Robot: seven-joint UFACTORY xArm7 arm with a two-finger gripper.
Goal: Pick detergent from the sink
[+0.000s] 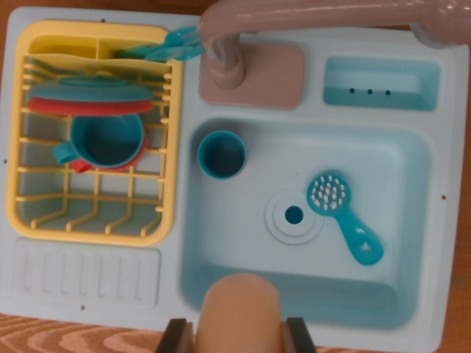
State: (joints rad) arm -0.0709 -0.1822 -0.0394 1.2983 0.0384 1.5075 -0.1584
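Note:
A beige, rounded detergent bottle (241, 305) fills the bottom middle of the wrist view, over the near edge of the light blue sink basin (383, 169). My gripper (239, 337) is shut on it, one dark finger (176, 337) on its left side and the other on its right. Only the bottle's top end shows; its lower part is hidden by the frame edge.
In the basin lie a teal cup (221, 154), a teal scrubber (344, 217) and the drain (294, 215). A taupe faucet (228, 51) stands behind. A yellow dish rack (165, 147) with plates and cups is at the wrist view's left. A soap tray (381, 82) sits at the back right.

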